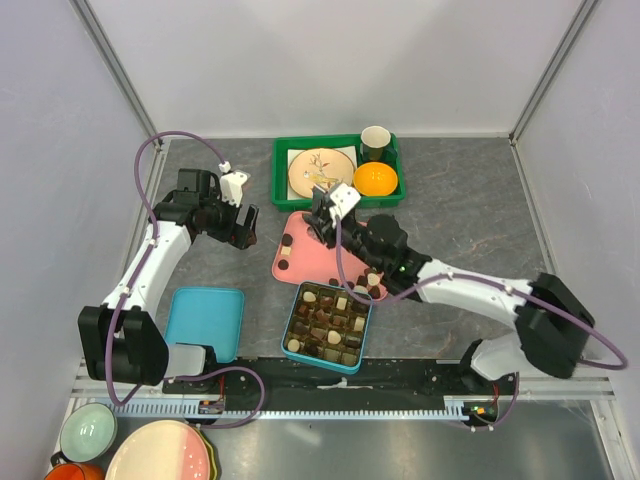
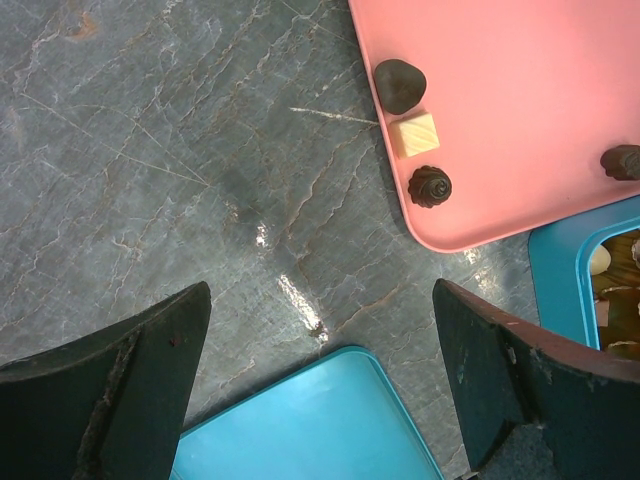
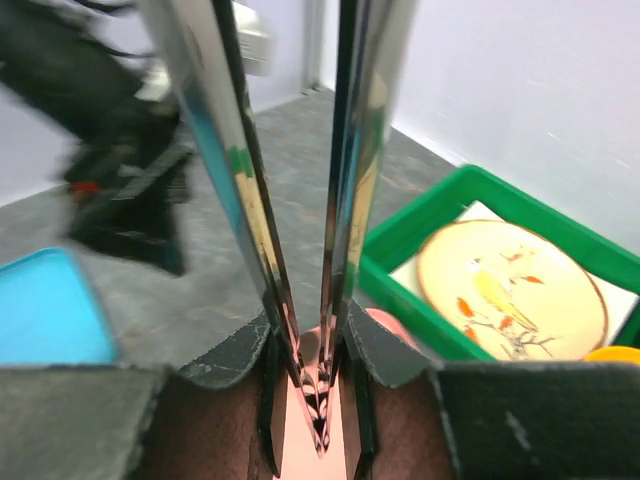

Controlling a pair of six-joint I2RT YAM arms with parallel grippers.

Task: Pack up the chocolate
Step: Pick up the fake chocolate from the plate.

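Observation:
Chocolate pieces lie on a pink tray [image 1: 300, 250]: two dark ones [image 1: 287, 241] at its left side and a small cluster [image 1: 365, 284] at its near right corner. The left wrist view shows a dark piece [image 2: 399, 84], a cream square [image 2: 415, 134] and a dark swirl [image 2: 430, 186] on that tray [image 2: 520, 90]. A teal box [image 1: 327, 327] holds several more pieces in compartments. My right gripper [image 1: 325, 222] [image 3: 322, 350] hovers over the tray's far edge, shut on metal tongs [image 3: 240, 180] whose tips are in view. My left gripper [image 1: 238, 228] [image 2: 320, 330] is open and empty above the table.
The teal lid [image 1: 205, 322] [image 2: 320, 430] lies left of the box. A green tray [image 1: 283, 180] at the back holds a patterned plate [image 1: 320, 170], a cup [image 1: 375, 143] and an orange [image 1: 376, 180] bowl. Bowls and plates [image 1: 160, 450] are stacked at the near left.

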